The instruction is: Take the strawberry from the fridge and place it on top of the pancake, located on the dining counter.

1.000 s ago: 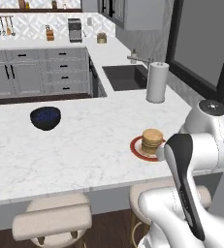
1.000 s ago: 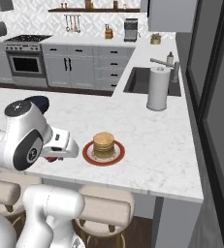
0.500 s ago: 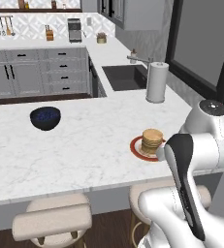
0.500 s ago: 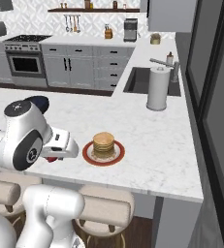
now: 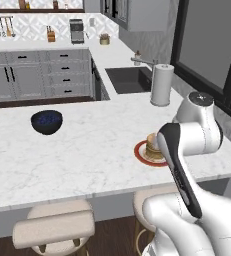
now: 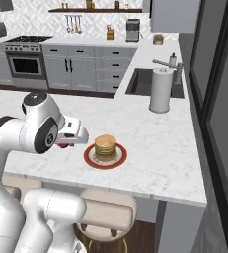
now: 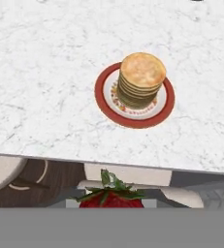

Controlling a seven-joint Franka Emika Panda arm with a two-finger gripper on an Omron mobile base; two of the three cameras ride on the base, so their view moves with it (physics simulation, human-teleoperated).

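My hand [image 6: 65, 144]: pinched shut on the strawberry [image 7: 111, 197].
Strawberry: in my grip, above the counter [image 7: 45, 87] edge, short of the pancake [image 7: 141, 77].
Pancake: stacked on red-rimmed plate [image 7: 106, 99].
Writing: none readable.

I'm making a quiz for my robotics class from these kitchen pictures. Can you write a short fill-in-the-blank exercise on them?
1. The tan stacked pancake sits on a plate with a ____ rim.
2. The small red strawberry has ____ leaves on top.
3. The dark blue-black bowl rests on the white ____ dining counter.

Missing words: red; green; marble
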